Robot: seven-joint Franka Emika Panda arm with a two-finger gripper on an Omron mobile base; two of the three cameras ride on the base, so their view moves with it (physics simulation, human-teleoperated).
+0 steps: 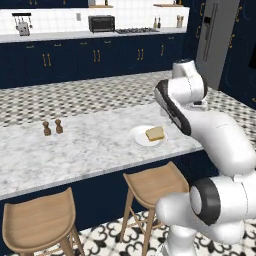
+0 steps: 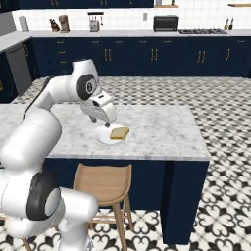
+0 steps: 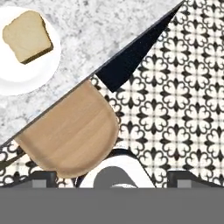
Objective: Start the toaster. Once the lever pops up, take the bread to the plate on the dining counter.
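The bread (image 1: 155,133) (image 2: 119,133) (image 3: 27,36) lies flat on the white plate (image 1: 139,138) (image 2: 103,138) (image 3: 17,78), near the front edge of the dining counter (image 1: 90,150) (image 2: 162,130) (image 3: 92,35). My gripper (image 2: 105,119) (image 3: 111,178) hangs open and empty above the plate's near side, over the counter edge. It touches neither bread nor plate. The small silver toaster (image 1: 22,28) (image 2: 94,23) stands far off on the back worktop. Its lever is too small to make out.
Wooden stools (image 1: 152,182) (image 2: 103,181) (image 3: 70,135) stand under the counter's front edge, another one (image 1: 40,220) further left. Two brown shakers (image 1: 52,127) sit on the counter's left part. On the back worktop are a dark toaster oven (image 1: 101,23) (image 2: 165,22) and a coffee machine (image 2: 63,22).
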